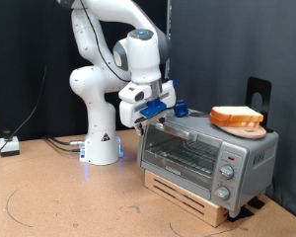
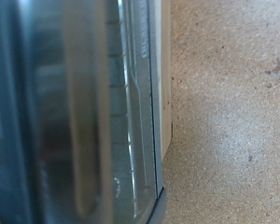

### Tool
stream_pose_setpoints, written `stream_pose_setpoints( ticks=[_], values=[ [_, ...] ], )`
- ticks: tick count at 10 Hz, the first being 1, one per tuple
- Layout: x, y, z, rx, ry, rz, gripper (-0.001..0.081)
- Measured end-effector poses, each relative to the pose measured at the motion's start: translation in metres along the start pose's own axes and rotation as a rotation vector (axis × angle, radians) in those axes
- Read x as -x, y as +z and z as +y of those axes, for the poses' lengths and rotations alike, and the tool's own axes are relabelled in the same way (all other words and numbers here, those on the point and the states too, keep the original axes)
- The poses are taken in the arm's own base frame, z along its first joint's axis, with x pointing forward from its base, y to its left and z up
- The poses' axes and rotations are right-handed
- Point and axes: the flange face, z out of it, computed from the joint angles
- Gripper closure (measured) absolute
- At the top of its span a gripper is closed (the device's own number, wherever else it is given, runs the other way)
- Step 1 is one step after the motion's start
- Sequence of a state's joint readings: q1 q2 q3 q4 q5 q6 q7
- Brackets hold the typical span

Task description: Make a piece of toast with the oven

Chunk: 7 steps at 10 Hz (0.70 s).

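Note:
The silver-grey oven (image 1: 209,155) stands at the exterior view's right, its glass door upright and shut, with the knobs (image 1: 227,170) on its right panel. My gripper (image 1: 154,112), with dark fingers, hangs at the oven's top left corner, by the top of the door. The wrist view shows the oven's door (image 2: 131,121) and its bar handle (image 2: 84,112) blurred and very close; my fingers do not show there. Two stacked slices of bread on a tan wooden disc (image 1: 237,118) lie on the oven's roof.
The oven rests on a low wooden crate (image 1: 187,195) on the brown table (image 2: 233,112). A black stand (image 1: 259,94) rises behind the oven. The arm's white base (image 1: 101,148) stands at the back, with cables and a small white box (image 1: 8,146) at the left.

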State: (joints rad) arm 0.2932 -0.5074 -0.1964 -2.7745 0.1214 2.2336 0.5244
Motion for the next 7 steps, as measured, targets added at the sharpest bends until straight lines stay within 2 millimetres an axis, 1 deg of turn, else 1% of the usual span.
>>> stream_pose_setpoints(
  ticks=[2,7],
  values=[
    [-0.01,-0.001,0.003,-0.012,0.052,0.013,-0.0003],
    [-0.041,-0.003,0.021,-0.008,0.134,0.009,-0.0003]
  ],
)
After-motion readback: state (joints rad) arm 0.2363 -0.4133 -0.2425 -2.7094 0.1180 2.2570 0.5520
